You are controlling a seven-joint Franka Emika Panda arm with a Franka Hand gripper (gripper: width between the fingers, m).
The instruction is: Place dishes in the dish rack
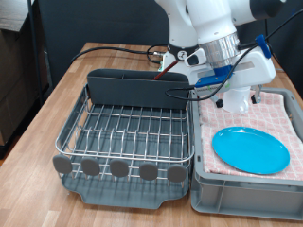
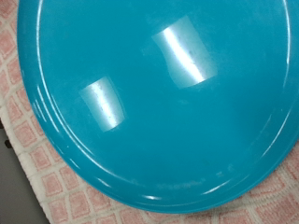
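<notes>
The round bright blue plate point(image 1: 251, 149) lies flat on the pink checked cloth in the grey crate, at the exterior view's right. It fills the wrist view point(image 2: 159, 103), with the cloth showing along its rim. My gripper point(image 1: 238, 97) hangs above the cloth just beyond the plate's far edge and holds nothing that I can see. Its fingers do not show in the wrist view. The dish rack point(image 1: 133, 132) stands to the left of the crate, its silver wire grid bare, with the tall grey caddy point(image 1: 133, 87) at its back. I cannot make out the white cup or the wooden spoon.
The grey crate point(image 1: 241, 194) with the pink checked cloth point(image 1: 284, 113) touches the rack's right side. Black cables point(image 1: 123, 49) run across the wooden table point(image 1: 47, 104) behind the rack. The rack's round grey feet point(image 1: 118, 168) face the front.
</notes>
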